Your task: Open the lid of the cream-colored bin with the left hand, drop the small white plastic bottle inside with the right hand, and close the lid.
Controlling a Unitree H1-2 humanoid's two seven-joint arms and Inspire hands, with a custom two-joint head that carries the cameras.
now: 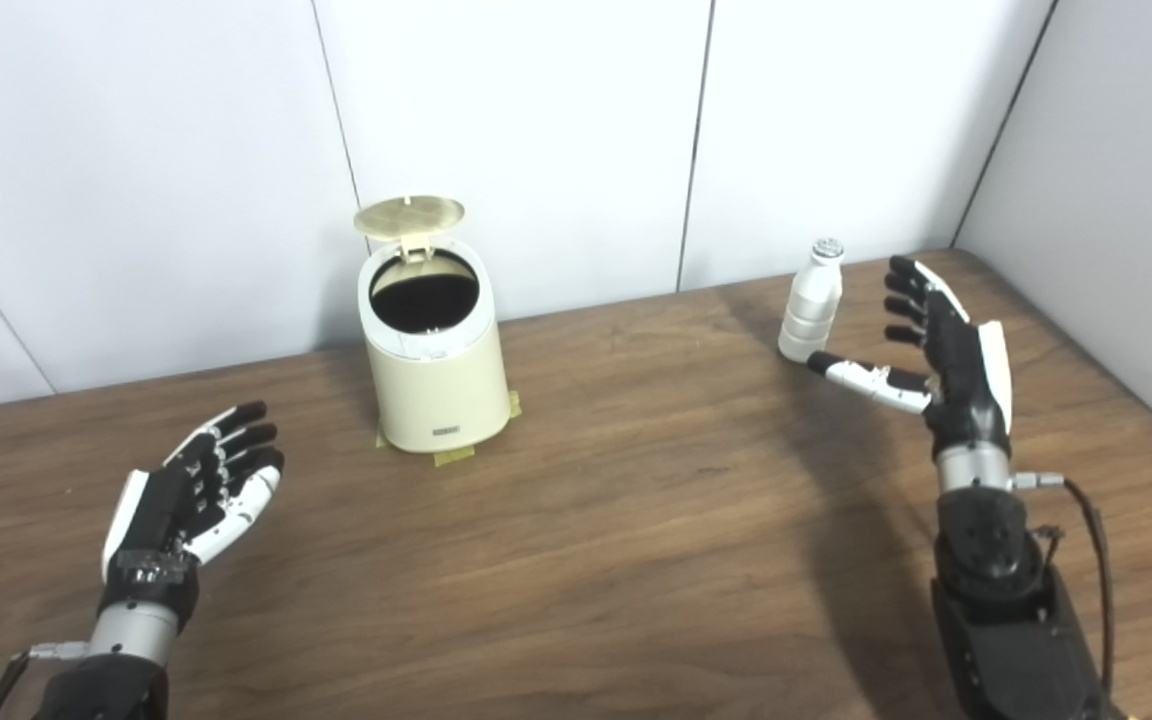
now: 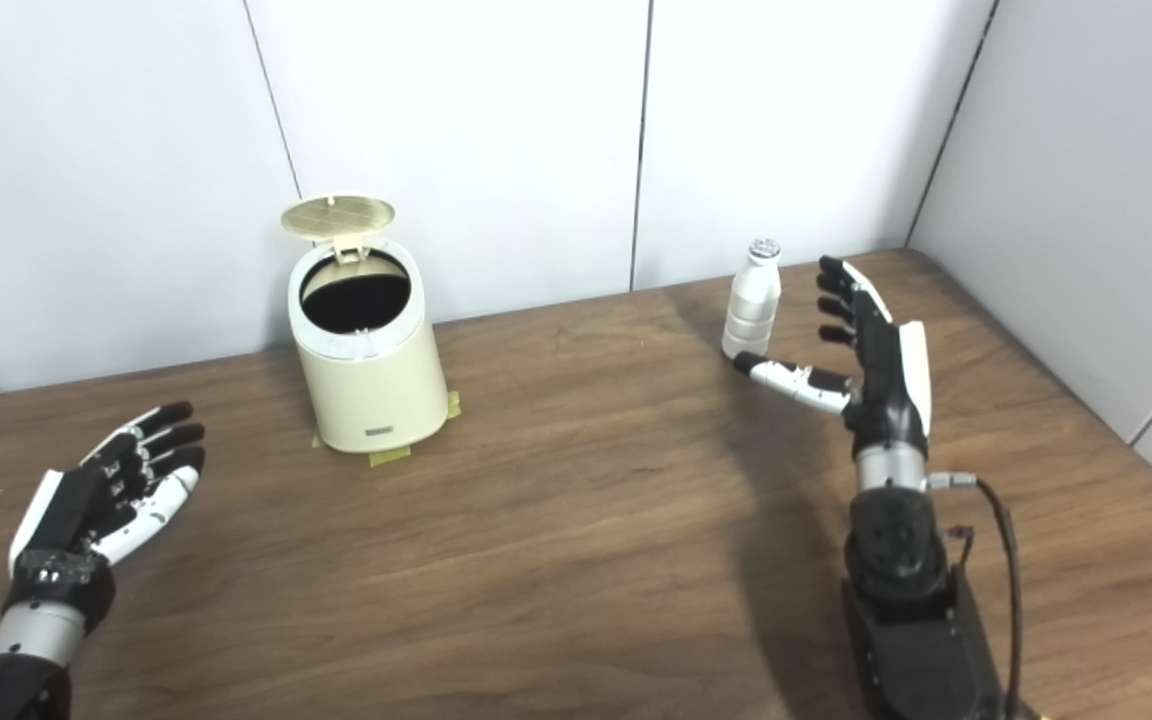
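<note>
While your right hand point(image 1: 946, 350) stands with its fingers point(image 1: 908, 300) spread and holding nothing, the bottle point(image 1: 812, 300) sits just to the hand's left, in the opening between the fingers above and the thumb below. From these views you cannot tell whether anything touches it; the thumb tip looks to be right at its base. The bottle stands upright on the tabletop point(image 1: 636, 500), long axis vertical, cap up, so I judge a sideways wrap around its body is what the next move calls for, with the palm already facing it.

Farther out, the bin point(image 1: 433, 350) stands well to the left, near the back wall, with its lid point(image 1: 409, 216) already tipped up and back and the dark mouth exposed. Your left hand point(image 1: 191, 495) hovers above the table near the front left, palm up, fingers loosely apart and empty, well apart from the bin. The right hand is plainly the nearer one to the bottle.
</note>
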